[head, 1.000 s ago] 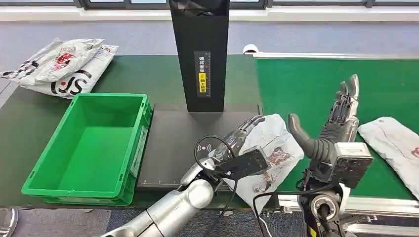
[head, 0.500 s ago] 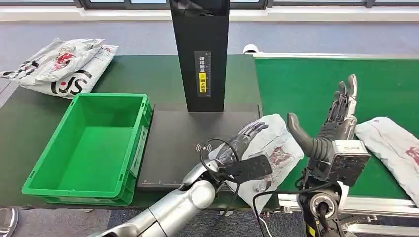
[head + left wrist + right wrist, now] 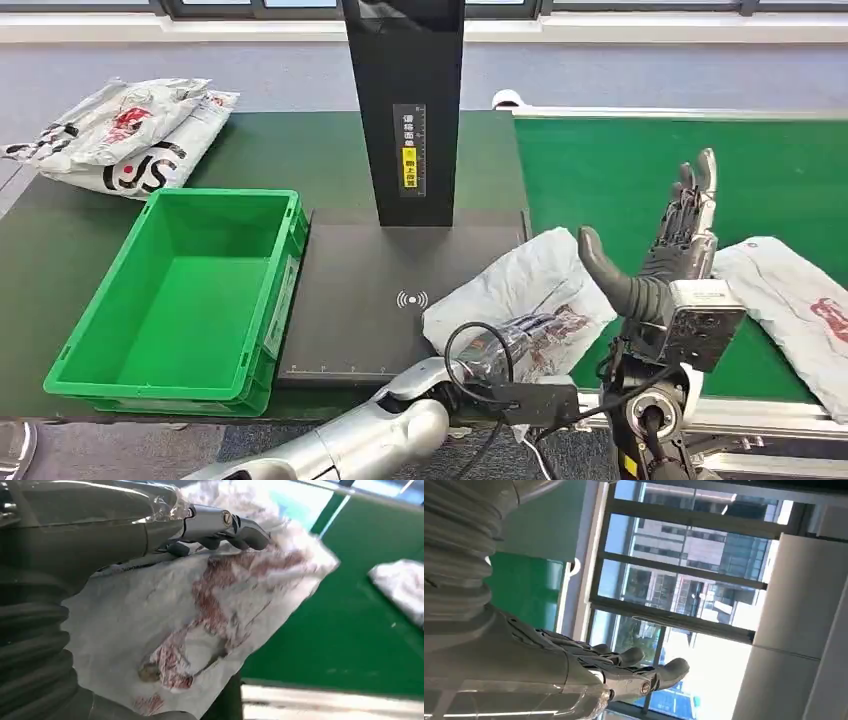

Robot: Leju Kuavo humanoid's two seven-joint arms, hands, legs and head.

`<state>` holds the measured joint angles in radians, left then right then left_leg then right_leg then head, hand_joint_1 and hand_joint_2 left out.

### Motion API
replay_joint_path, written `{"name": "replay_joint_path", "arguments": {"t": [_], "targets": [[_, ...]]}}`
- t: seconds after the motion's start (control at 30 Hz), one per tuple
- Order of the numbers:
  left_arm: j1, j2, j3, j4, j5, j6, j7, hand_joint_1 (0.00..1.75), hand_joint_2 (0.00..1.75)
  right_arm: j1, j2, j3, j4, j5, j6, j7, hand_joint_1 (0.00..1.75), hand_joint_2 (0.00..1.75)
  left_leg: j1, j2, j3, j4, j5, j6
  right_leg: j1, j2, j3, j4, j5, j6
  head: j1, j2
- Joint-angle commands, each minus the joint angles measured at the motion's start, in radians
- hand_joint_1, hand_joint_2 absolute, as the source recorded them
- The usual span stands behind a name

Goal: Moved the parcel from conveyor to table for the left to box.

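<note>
**Desk:** What do the containers hold?

**Robot:** My green crate (image 3: pixel 175 290) sits at the near left of the dark table (image 3: pixel 300 160); nothing lies inside it; a heap of white mailer bags (image 3: pixel 125 135) rests at the far left corner, right by it; a black scanner post (image 3: pixel 403 100) stands upright behind the black pad (image 3: pixel 370 290).

**Desk:** And the parcel?

**Robot:** The parcel (image 3: pixel 520 295), a crumpled white bag with red print, lies at the table's near right edge, overlapping the pad and the green conveyor (image 3: pixel 620 170); a second white bag (image 3: pixel 790 300) lies on the belt to the right.

**Desk:** Your hands?

**Robot:** My left hand (image 3: pixel 520 335) lies low on the parcel's near side, fingers (image 3: pixel 235 527) stretched flat over it, touching; whether it grips, I cannot tell; my right hand (image 3: pixel 670 255) is raised above the belt, fingers straight and upright, thumb splayed, holding nothing.
</note>
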<state>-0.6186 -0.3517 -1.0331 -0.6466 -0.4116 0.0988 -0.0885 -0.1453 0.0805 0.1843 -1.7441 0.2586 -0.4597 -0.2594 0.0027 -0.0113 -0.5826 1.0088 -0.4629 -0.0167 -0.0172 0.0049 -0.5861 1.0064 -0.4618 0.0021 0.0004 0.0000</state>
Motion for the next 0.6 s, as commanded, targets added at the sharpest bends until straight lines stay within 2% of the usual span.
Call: {"name": "replay_joint_path", "arguments": {"t": [0.03, 0.23, 0.27, 0.3, 0.33, 0.47, 0.6], "targets": [[-0.063, 0.003, -0.193, 0.117, 0.020, 0.000, 0.046, 0.00, 1.75, -0.030, 0.010, -0.033, 0.053, -0.009, 0.007, 0.005, 0.00, 1.75, 0.001, 0.001, 0.001, -0.001, 0.000, 0.000, 0.001, 0.000, 0.001, -0.001, 0.001, 0.000, 0.000, 0.000], [-0.074, 0.003, -0.230, 0.158, 0.030, 0.039, 0.089, 0.00, 1.75, -0.028, 0.005, -0.029, 0.053, -0.016, 0.013, 0.003, 0.00, 1.75, 0.001, 0.001, 0.002, -0.001, 0.000, 0.000, 0.001, 0.000, 0.002, -0.002, 0.001, -0.001, 0.000, 0.000], [-0.077, 0.003, -0.239, 0.166, 0.021, 0.051, 0.093, 0.30, 1.75, -0.028, 0.004, -0.028, 0.052, -0.019, 0.014, 0.001, 0.00, 1.75, 0.000, 0.001, 0.001, 0.000, 0.000, 0.000, 0.001, 0.000, 0.001, -0.001, 0.001, 0.000, 0.000, 0.000], [-0.080, 0.003, -0.242, 0.184, 0.004, 0.092, 0.109, 1.41, 1.75, -0.024, 0.004, -0.028, 0.049, -0.023, 0.014, -0.002, 0.00, 1.75, 0.001, 0.002, 0.002, -0.001, 0.000, 0.000, 0.001, 0.001, 0.002, -0.002, 0.001, -0.001, 0.000, 0.000], [-0.083, 0.003, -0.249, 0.197, -0.011, 0.108, 0.110, 1.75, 1.75, -0.023, 0.004, -0.027, 0.045, -0.029, 0.016, -0.004, 0.00, 1.75, 0.001, 0.001, 0.001, -0.001, 0.000, 0.000, 0.001, 0.001, 0.002, -0.001, 0.001, 0.000, 0.000, 0.000], [-0.093, 0.003, -0.246, 0.236, -0.055, 0.176, 0.128, 1.75, 1.75, -0.023, 0.005, -0.026, 0.038, -0.043, 0.021, -0.009, 0.00, 1.75, 0.001, 0.002, 0.001, -0.001, 0.000, 0.000, 0.001, 0.001, 0.002, -0.002, 0.001, 0.000, 0.000, 0.000], [-0.093, 0.003, -0.246, 0.236, -0.055, 0.176, 0.128, 1.75, 1.75, -0.023, 0.005, -0.026, 0.038, -0.043, 0.021, -0.009, 0.00, 1.75, 0.001, 0.002, 0.002, -0.001, 0.000, 0.000, 0.001, 0.001, 0.002, -0.002, 0.001, -0.001, 0.000, 0.000]]}}
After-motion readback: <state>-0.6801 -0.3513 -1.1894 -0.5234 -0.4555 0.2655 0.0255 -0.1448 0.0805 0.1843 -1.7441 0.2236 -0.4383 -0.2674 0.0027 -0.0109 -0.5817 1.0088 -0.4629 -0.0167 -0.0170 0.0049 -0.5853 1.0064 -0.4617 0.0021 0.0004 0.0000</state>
